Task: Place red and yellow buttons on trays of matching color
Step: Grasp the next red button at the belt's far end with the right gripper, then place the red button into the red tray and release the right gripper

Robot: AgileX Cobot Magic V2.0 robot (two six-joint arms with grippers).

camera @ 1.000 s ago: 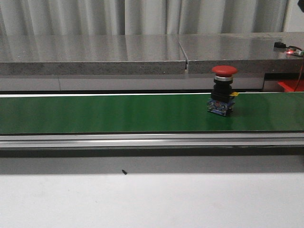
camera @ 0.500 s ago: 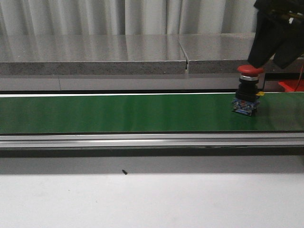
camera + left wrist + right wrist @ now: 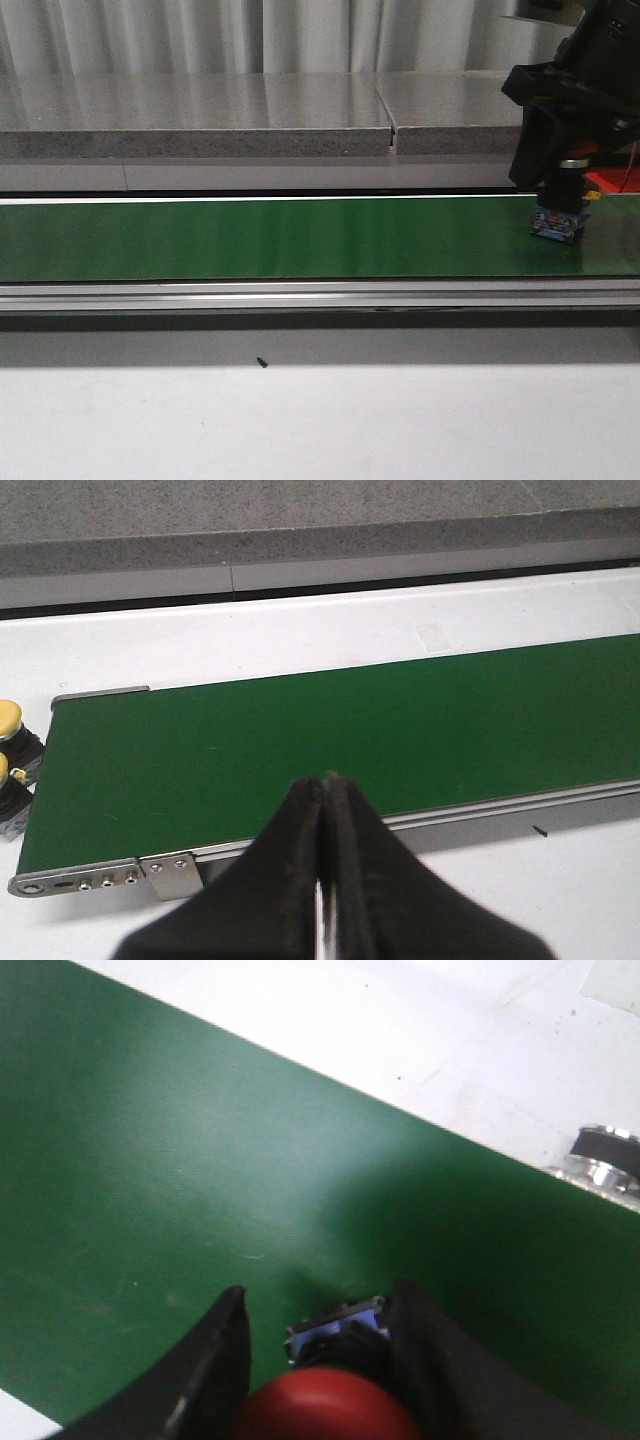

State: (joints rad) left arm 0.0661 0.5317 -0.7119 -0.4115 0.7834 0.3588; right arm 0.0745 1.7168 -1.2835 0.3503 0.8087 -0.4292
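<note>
In the front view the right gripper (image 3: 562, 165) covers the cap of the red button (image 3: 559, 222), leaving its silver ring, black body, yellow tab and blue base showing on the green conveyor belt (image 3: 250, 238). The right wrist view cuts off the red cap at its edge, so whether the fingers (image 3: 215, 1360) touch it cannot be told. In the left wrist view 2 yellow buttons (image 3: 12, 750) are cropped by the frame. The red tray (image 3: 612, 180) is mostly hidden.
</note>
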